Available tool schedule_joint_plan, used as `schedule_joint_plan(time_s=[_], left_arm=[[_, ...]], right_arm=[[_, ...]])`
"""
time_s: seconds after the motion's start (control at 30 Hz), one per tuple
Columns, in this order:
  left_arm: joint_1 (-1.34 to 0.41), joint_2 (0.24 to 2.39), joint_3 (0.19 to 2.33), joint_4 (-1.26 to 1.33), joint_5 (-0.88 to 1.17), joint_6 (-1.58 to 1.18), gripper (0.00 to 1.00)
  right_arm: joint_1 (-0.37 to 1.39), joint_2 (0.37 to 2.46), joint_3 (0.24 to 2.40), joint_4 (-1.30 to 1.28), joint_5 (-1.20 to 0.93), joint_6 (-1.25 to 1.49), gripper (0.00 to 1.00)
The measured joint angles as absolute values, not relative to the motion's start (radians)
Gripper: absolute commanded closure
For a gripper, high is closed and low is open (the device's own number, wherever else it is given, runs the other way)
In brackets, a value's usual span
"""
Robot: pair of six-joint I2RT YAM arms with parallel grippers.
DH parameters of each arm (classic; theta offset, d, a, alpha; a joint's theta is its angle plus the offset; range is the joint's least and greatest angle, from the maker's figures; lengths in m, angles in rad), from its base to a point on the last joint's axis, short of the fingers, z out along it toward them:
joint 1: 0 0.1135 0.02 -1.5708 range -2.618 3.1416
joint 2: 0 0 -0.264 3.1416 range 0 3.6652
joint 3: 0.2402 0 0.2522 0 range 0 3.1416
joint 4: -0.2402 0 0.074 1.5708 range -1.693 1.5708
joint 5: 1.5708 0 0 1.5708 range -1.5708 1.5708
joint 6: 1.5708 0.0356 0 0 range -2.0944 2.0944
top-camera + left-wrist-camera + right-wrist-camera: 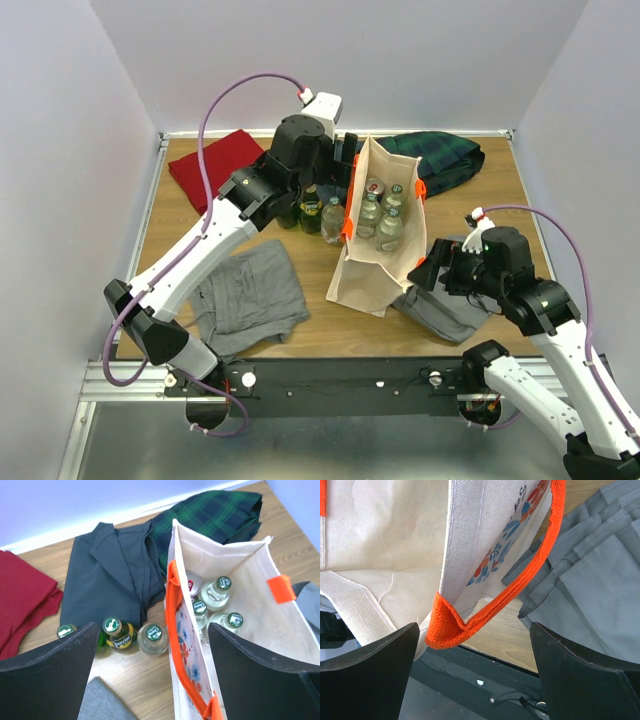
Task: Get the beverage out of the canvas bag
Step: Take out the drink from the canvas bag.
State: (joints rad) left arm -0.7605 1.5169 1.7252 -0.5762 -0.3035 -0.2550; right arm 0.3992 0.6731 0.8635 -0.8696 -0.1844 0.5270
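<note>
I am lining up a pick: left gripper [152, 652] open over the canvas bag [365, 275], right gripper [475, 655] open by its handle [520, 585] — next, lower the left onto a bottle [222, 587] inside.

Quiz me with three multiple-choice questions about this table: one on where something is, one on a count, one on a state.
1. Where do the green-capped glass bottles outside the tall beige canvas bag with orange handles stand?
A) inside it B) on the floor C) on the wooden table beside it
2. How many bottles stand outside the bag?
A) one B) three C) six
3. How is the bag?
A) upright, mouth open B) folded flat C) tipped over

Answers: 1 C, they stand on bare wood at its side. 2 B, three caps show in the left wrist view. 3 A, its walls stand and the top gapes.
</note>
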Motion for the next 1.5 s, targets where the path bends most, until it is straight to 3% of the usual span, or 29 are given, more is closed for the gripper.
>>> schedule_joint_plan(time_s=[0.3, 0.97, 1.5], left_arm=[[-0.759, 1.608, 1.907, -0.662, -0.263, -0.252, 0.01], [-0.761, 1.682, 2.065, -0.723, -0.059, -0.231, 0.01], [-0.832, 1.810, 2.227, -0.814, -0.059, -0.192, 0.01]], right_arm=[[0.399, 0.663, 0.863, -0.870, -0.164, 0.537, 0.00], [0.399, 0.636, 0.863, -0.870, -0.142, 0.550, 0.00], [0.399, 0.634, 0.863, -0.870, -0.142, 0.550, 0.00]])
